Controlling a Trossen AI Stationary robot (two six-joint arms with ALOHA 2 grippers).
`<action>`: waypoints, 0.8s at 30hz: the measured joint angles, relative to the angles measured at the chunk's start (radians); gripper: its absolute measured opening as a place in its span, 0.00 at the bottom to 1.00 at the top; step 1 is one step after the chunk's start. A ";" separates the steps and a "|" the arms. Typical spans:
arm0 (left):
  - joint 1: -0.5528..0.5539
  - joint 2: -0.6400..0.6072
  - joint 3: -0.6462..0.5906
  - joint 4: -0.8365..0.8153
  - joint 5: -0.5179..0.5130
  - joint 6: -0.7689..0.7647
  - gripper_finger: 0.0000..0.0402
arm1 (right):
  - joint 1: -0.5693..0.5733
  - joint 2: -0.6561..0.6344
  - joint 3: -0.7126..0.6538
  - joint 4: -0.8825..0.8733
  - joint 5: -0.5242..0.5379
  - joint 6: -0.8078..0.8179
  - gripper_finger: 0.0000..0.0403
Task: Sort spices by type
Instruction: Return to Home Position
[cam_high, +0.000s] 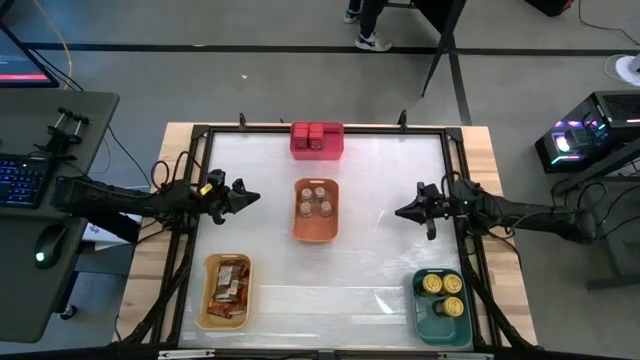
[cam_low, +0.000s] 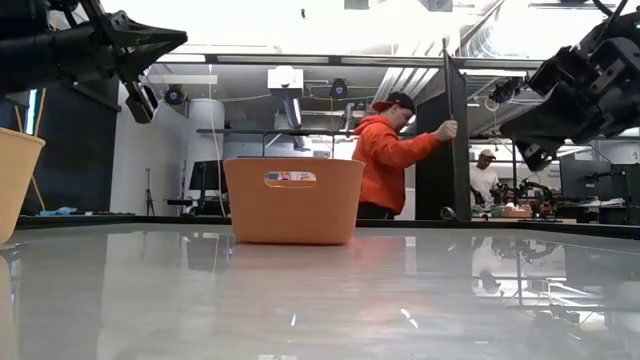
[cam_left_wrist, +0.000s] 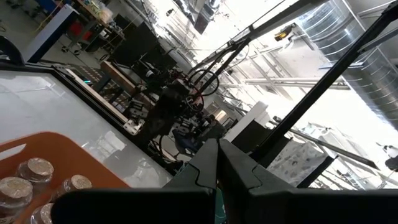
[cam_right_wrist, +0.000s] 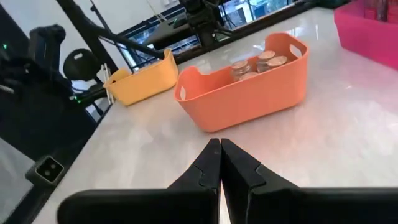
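Now left end effector (cam_high: 254, 196), right end effector (cam_high: 399, 212) closed (empty); packets (cam_high: 226, 287) print seemingly unreadable.

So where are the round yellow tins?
In the high view, the yellow-topped tins sit in the green bin at the bottom right corner of the table, nearest the right gripper.
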 joint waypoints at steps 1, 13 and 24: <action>0.000 0.000 0.000 0.000 0.000 0.000 0.00 | 0.000 0.005 0.000 -0.004 0.002 0.011 0.00; 0.000 0.000 0.000 -0.001 0.000 0.000 0.00 | 0.015 -0.054 0.001 -0.010 0.013 0.043 0.00; 0.000 0.006 0.001 -0.022 0.000 0.000 0.00 | 0.055 -0.262 0.001 0.109 0.026 0.041 0.00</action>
